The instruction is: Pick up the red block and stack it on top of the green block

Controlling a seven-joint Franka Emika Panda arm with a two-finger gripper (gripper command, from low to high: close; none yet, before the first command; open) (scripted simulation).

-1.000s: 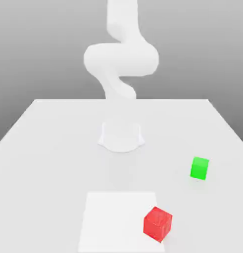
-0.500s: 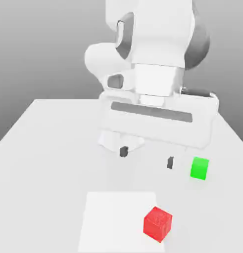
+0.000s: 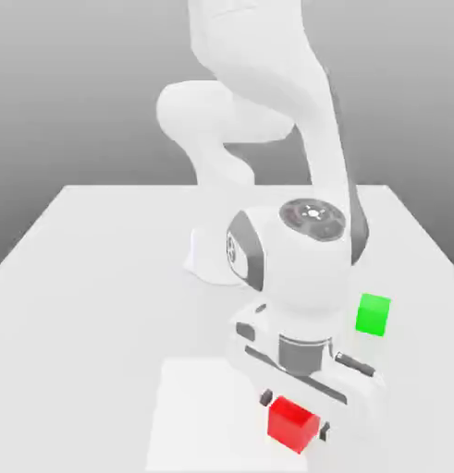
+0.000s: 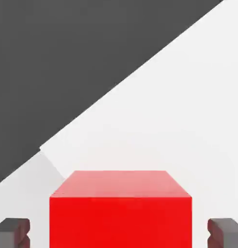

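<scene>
Exterior view: the white arm bends down from the upper middle of the frame, and its jaws (image 3: 295, 413) sit low in the lower right part of the picture, straddling the red block (image 3: 293, 425). One dark fingertip (image 3: 265, 397) shows just beside the block's upper left corner and the other just beside its lower right edge, so the jaws are spread with the cube between them; no contact with its sides can be made out. The red block rests on the table (image 3: 92, 277), at the right edge of a paler square patch (image 3: 193, 416) that lies in the lower middle of the frame. The green block (image 3: 374, 314) stands on the table further up and to the right, at the right middle of the frame, apart from the red one and partly beside the arm's bulky wrist.

In the hand view, the red block (image 4: 120, 213) takes up the lower middle of the frame, its top face and front face both visible. The two dark fingertips (image 4: 13, 232) appear in the lower left and lower right corners, each with a strip of pale table (image 4: 188, 121) between it and the cube. A dark backdrop covers the upper left of that frame.
</scene>
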